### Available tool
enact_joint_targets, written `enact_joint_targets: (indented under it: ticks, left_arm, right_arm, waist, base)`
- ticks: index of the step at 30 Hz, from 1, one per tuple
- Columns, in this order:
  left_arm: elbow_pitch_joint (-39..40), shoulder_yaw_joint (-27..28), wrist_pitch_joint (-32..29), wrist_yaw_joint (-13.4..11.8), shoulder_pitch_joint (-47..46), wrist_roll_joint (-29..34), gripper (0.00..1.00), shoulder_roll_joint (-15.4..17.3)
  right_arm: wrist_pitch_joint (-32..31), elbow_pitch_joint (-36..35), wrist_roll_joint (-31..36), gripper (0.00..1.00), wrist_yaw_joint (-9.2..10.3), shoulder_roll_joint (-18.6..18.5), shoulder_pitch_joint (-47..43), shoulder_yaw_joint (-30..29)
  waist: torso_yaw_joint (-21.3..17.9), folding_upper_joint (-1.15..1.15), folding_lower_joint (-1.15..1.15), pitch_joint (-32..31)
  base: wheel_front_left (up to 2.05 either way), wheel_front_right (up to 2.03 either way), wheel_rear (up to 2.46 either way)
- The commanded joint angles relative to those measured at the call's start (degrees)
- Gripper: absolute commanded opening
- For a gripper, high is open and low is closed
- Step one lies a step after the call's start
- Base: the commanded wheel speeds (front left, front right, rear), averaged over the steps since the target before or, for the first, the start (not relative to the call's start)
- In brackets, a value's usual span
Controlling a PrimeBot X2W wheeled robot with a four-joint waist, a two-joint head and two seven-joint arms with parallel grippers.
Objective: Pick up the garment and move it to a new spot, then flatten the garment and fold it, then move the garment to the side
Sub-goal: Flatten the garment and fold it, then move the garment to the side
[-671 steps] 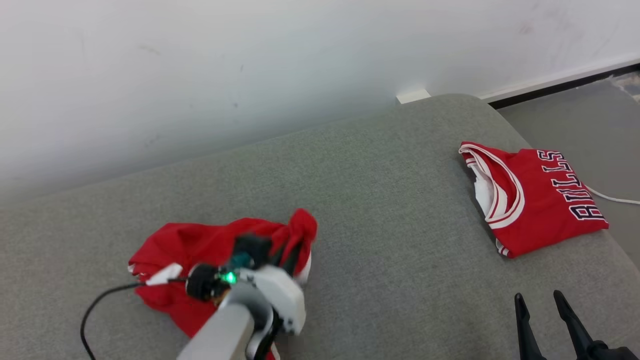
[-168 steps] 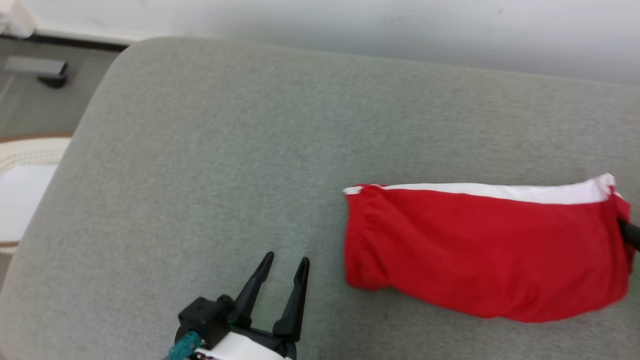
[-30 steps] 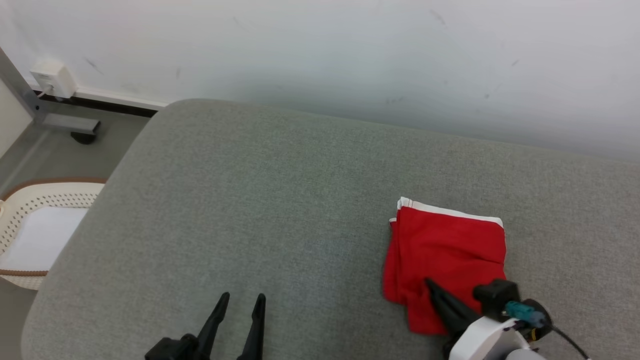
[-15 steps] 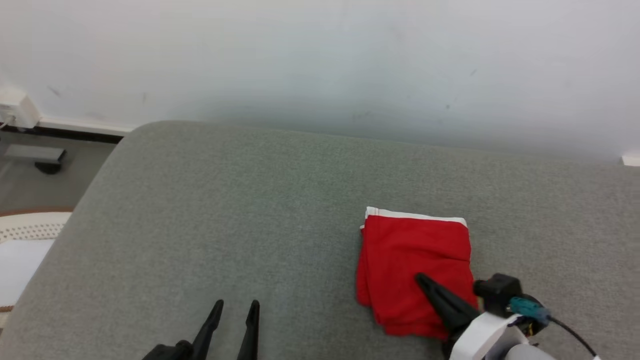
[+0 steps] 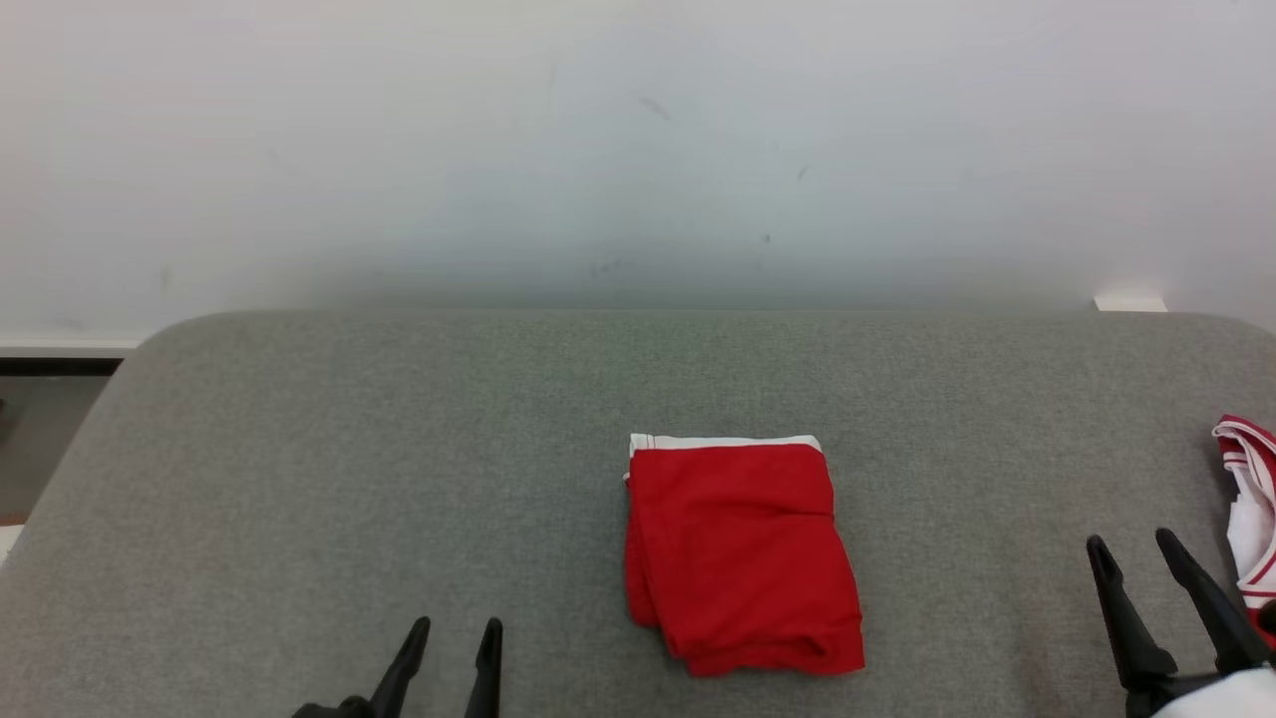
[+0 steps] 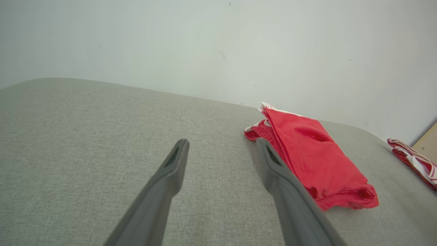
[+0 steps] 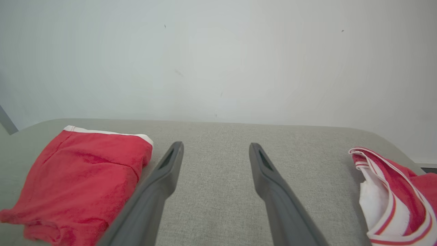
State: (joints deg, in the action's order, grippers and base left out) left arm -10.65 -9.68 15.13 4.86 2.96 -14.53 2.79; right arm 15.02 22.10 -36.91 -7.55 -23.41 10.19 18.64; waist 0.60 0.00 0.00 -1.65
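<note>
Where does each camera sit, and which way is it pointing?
Head: high up, facing down at the grey cushion and folded red garment; left pincer and right pincer poke in below.
Left wrist: along its own open fingers, garment on the right.
Right wrist: same, garment on the left.
Both wrists share the striped jersey.

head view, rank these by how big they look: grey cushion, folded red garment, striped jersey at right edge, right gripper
1. grey cushion
2. folded red garment
3. right gripper and striped jersey: look about alike, not ranked; the jersey is cut off by the frame edge and the gripper is nearer the camera
</note>
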Motion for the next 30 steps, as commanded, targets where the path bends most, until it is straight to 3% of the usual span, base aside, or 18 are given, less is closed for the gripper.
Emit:
enact_joint_targets:
  ticks: [1,8,17,22,30]
  left_arm:
    - [-0.1,0.2,0.0,0.2,0.9,0.5,1.00,0.2]
    - [-0.2,1.2,0.0,0.4,1.7,0.8,1.00,0.2]
    - [1.0,1.2,0.0,0.3,1.8,0.7,1.00,0.2]
    - [1.3,0.9,0.0,0.3,1.1,0.4,1.00,0.2]
    - [1.8,0.0,0.0,0.6,-1.7,0.0,1.00,0.2]
  right_arm:
    - [0.1,-0.7,0.5,1.00,0.15,0.5,-1.9,-1.0]
    - [0.2,-1.7,3.5,1.00,0.15,1.2,-10.7,-6.2]
    - [0.2,-2.8,3.9,1.00,0.15,1.7,-9.8,-8.0]
    - [-5.4,-5.3,-5.5,1.00,0.15,0.5,-6.4,-7.5]
    - [-29.1,-11.8,-28.0,1.00,0.15,-5.2,1.0,-6.6]
  waist:
    - [-0.5,0.00,0.00,-0.1]
    - [-0.8,0.00,0.00,-0.1]
    - [0.7,0.00,0.00,0.8]
    - [2.3,0.00,0.00,1.7]
    - [6.7,0.00,0.00,6.2]
  base:
    - [0.00,0.00,0.00]
    - [0.00,0.00,0.00]
    - [0.00,0.00,0.00]
    - [0.00,0.00,0.00]
    - [0.00,0.00,0.00]
